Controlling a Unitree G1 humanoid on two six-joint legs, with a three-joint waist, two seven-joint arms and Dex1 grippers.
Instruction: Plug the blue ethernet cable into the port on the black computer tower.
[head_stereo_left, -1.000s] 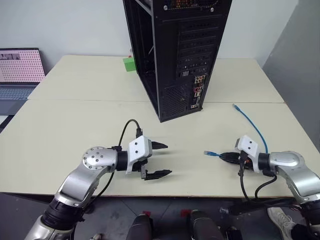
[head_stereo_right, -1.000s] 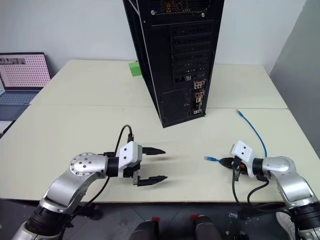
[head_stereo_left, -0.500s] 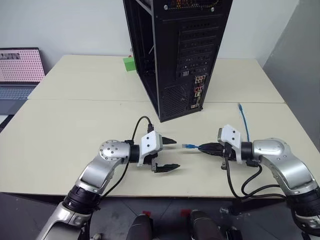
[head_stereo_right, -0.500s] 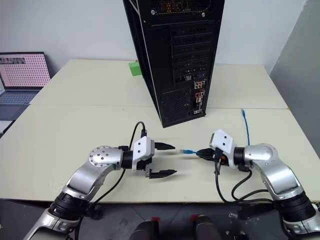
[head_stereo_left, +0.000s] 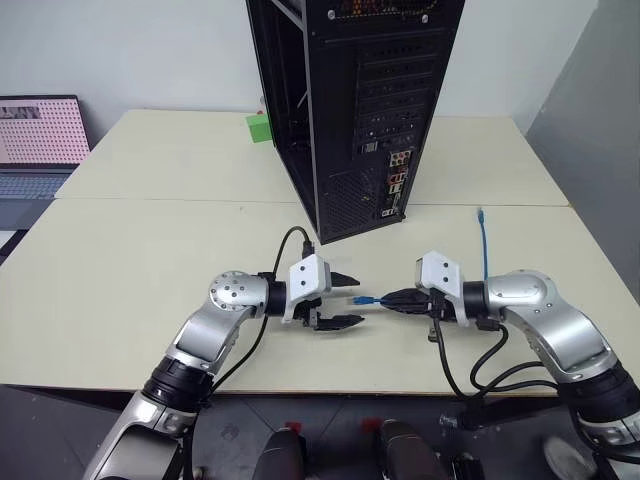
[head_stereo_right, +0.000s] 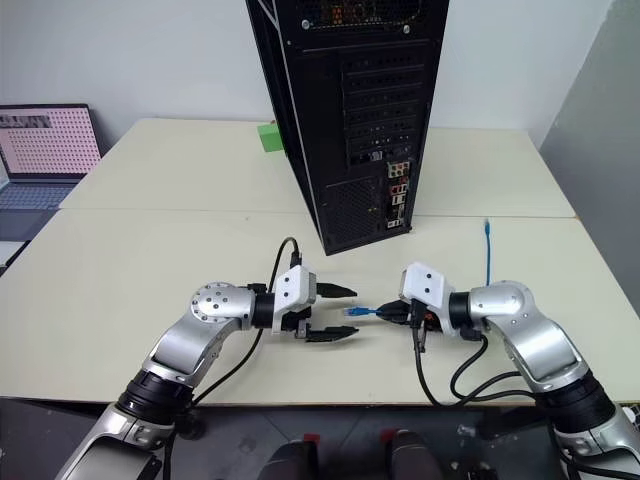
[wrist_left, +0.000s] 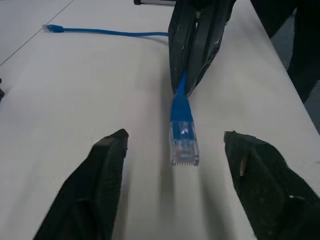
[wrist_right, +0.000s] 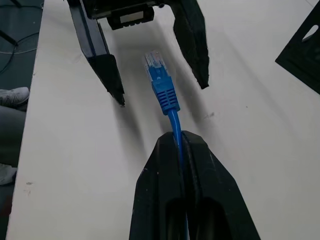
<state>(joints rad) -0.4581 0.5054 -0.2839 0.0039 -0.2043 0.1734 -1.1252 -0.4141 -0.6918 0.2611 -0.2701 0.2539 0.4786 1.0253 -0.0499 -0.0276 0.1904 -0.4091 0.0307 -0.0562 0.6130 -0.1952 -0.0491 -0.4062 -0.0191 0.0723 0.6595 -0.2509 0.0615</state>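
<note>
Pinching the blue ethernet cable (head_stereo_right: 487, 250) just behind its plug (wrist_left: 182, 136), the right gripper (head_stereo_left: 392, 299) is presenting it between the left gripper's (head_stereo_left: 345, 298) parted fingers in front of the black computer tower (head_stereo_left: 355, 110). Handover looks underway; the port (head_stereo_left: 389, 211) is sitting unplugged.

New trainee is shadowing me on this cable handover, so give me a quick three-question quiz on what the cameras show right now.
1. True or false: the right gripper is shut on the blue ethernet cable.
2. Where is the cable's near plug?
A. In a port on the black computer tower
B. Between the open fingers of the left gripper, not clamped
C. Flat on the table beside the laptop
3. Fill in: the cable's far plug lies on the table to the tower's ____ side.

Key: 1 true; 2 B; 3 right.
</note>
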